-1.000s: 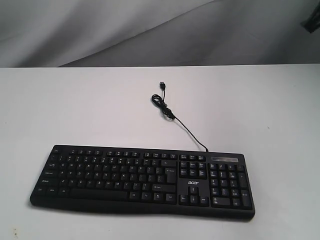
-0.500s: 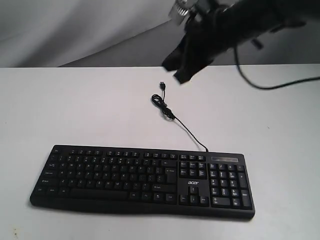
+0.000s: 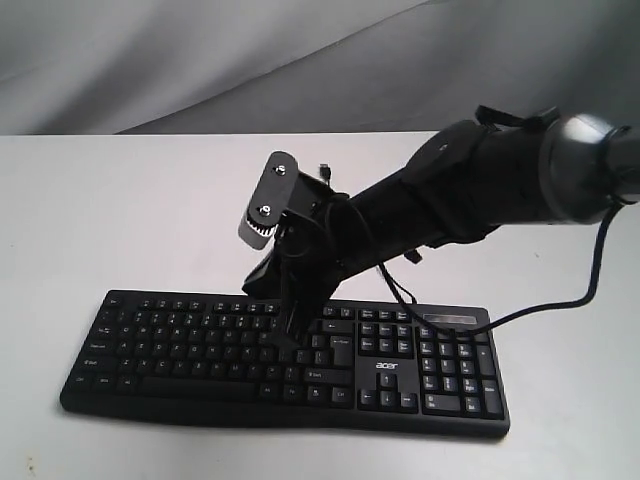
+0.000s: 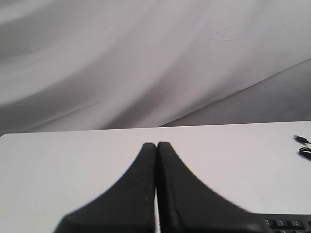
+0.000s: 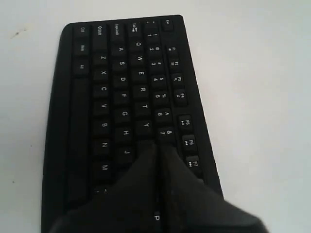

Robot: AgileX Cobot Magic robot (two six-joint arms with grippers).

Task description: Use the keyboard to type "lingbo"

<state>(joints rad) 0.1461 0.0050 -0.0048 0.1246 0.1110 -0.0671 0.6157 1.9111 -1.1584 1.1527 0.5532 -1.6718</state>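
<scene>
The black keyboard (image 3: pixel 170 345) with white legends lies across the near part of the white table (image 3: pixel 120 210). My right gripper (image 3: pixel 293 336) reaches in from the right, shut, with its tips above the right part of the letter keys. The right wrist view shows that gripper (image 5: pixel 158 146) over the keyboard (image 5: pixel 121 87), its tips just past the J and 7 keys and a P legend showing between the fingers. Which key it is meant for I cannot tell. My left gripper (image 4: pixel 156 144) is shut with nothing in it, above bare table; a corner of the keyboard (image 4: pixel 286 224) shows beside it.
The USB plug (image 3: pixel 324 170) of the keyboard's thin cable lies behind the right arm, and a coil of the cable (image 4: pixel 305 152) shows in the left wrist view. A black arm cable (image 3: pixel 560 300) hangs over the number pad. Grey cloth (image 3: pixel 200 60) backs the table.
The right arm came in from the upper right and dropped from above the cable down to hover over the keyboard's letter keys. The keyboard has not shifted.
</scene>
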